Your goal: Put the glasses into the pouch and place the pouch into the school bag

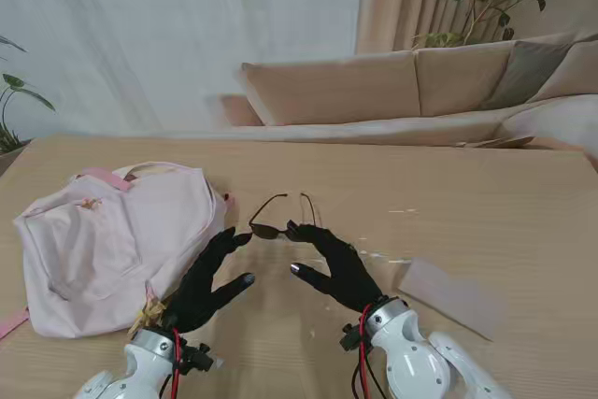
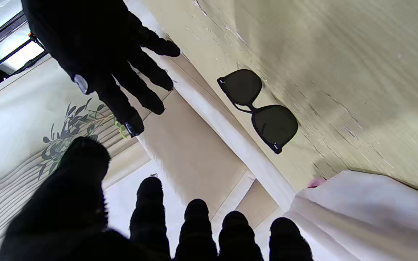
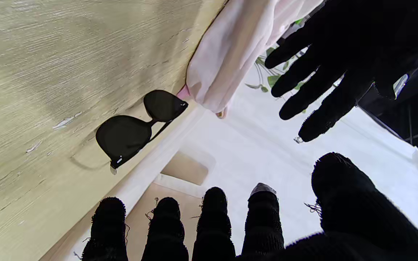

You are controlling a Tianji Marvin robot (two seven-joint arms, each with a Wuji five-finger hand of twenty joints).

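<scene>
Stand view: our black-gloved left hand (image 1: 213, 279) and right hand (image 1: 338, 266), both spread and empty, flank the dark-lensed thin-framed glasses (image 1: 280, 217) just right of the pink fabric school bag (image 1: 112, 245). Risk: fingertips could push the light frame away instead of pinching it.

No legible text, label or number anywhere.

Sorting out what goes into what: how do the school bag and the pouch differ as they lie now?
The school bag is pale pink, bulky and puffed up; the pouch is greyish, flat and much smaller. The school bag lies on the left beside the left hand; the pouch lies on the right, past the right hand. Both rest on the table, untouched.
</scene>
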